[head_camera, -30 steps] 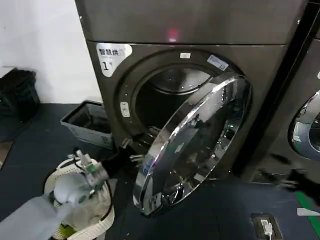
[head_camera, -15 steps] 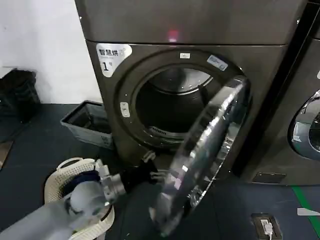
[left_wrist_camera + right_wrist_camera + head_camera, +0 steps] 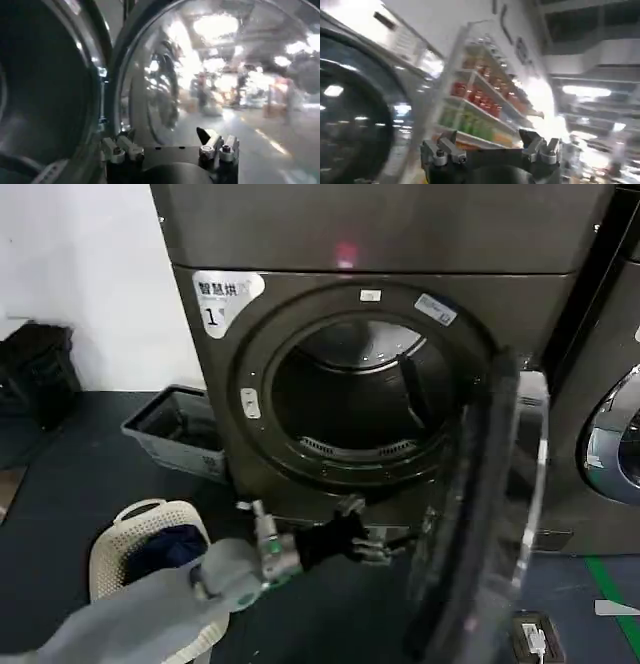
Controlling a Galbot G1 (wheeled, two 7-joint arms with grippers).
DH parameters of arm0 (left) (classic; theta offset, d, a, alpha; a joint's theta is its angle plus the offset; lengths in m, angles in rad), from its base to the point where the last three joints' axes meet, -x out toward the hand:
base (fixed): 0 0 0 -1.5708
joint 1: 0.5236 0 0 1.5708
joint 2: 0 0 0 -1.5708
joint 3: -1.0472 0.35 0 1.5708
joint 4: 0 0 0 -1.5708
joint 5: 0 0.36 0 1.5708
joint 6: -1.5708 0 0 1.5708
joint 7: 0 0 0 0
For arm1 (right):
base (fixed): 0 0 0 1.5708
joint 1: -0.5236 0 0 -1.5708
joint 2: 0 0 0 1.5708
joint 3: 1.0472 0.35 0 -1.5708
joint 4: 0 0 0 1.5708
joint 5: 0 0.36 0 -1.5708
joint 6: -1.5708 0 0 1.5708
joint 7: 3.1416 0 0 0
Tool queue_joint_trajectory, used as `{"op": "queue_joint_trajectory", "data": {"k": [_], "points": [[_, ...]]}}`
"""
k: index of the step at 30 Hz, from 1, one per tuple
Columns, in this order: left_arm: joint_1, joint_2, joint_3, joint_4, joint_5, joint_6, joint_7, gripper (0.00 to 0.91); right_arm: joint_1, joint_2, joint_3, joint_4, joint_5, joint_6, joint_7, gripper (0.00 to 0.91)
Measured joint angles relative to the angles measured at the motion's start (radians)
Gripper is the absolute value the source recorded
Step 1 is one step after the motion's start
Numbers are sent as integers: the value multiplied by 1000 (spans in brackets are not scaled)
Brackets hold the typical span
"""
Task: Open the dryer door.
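The round chrome-rimmed dark-glass dryer door [image 3: 490,514] stood wide open, edge-on; my left gripper [image 3: 385,546] reached beside it, fingers spread, holding nothing

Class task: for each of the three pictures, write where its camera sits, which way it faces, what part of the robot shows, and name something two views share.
Head view: high on the robot, facing forward and down at the dryer door, swung open edge-on beside the drum opening; the left arm's tool reaches in low.
Left wrist view: on the left arm, facing the door's glass up close; tool fingers spread at the picture's edge.
Right wrist view: on the right arm, facing shelves; right tool open.
Shared: head and left wrist views both show the dryer door.
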Motion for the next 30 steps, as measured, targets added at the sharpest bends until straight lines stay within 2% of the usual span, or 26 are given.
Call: {"op": "queue_joint_trajectory", "data": {"k": [9,16,22,30], "points": [[-117,-166,137,108,-19,-18,7,907,-51,-9,98,24,-49,-28,18,907],[-168,-291,197,207,-4,-20,1,907,-69,-10,159,11,-53,-82,62,907],[-201,-407,213,312,29,-24,-1,907,-72,-10,179,-13,-82,-35,58,907],[-218,-533,220,425,54,-33,-1,907,-70,-9,213,-20,-83,-2,59,907]]}}
